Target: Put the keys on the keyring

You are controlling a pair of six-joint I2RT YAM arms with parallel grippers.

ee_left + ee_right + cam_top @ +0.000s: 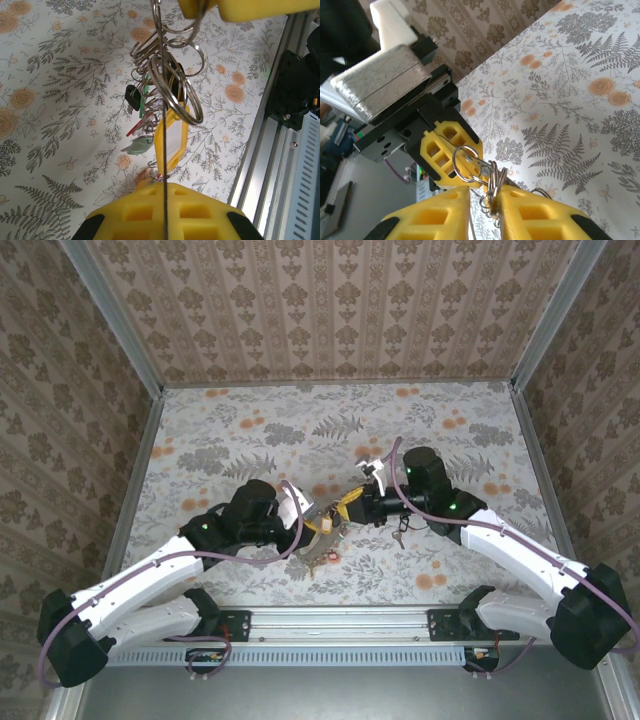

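The left claw (320,524) is clamped together on the keyring (176,92), holding it up over the floral surface (250,430). Small keys (134,98) and a yellow tag (172,137) dangle beneath. Just to its right, the right claw (485,195) is part open around the same bunch of rings.

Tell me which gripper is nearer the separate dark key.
Right. The dark key lies close by the wrist behind the right gripper; the left gripper is farther, on that gripper's other side.
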